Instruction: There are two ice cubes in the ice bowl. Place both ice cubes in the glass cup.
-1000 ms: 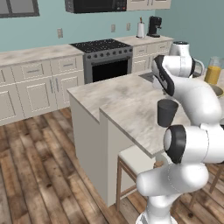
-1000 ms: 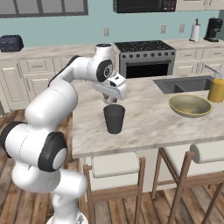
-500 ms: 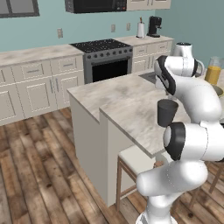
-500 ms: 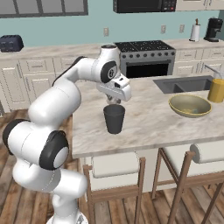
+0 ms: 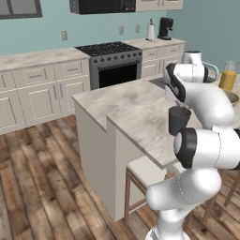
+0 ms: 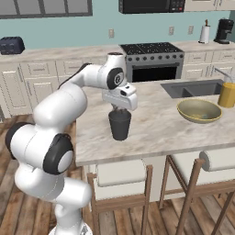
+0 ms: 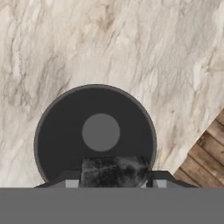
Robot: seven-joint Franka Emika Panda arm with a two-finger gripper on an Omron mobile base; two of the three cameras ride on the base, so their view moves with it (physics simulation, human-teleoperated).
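Directly above the glass cup (image 7: 96, 133), the fingers (image 7: 72, 178) pinch an ice cube (image 7: 114, 170).

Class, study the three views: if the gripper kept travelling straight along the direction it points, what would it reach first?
The gripper, holding an ice cube, points straight down over the glass cup. It would likely enter the cup's open mouth and meet its bottom first, though the fingers might catch the rim; depth is unclear.

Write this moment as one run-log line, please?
claw: above glass cup | holds: ice cube | ice bowl: beside sink
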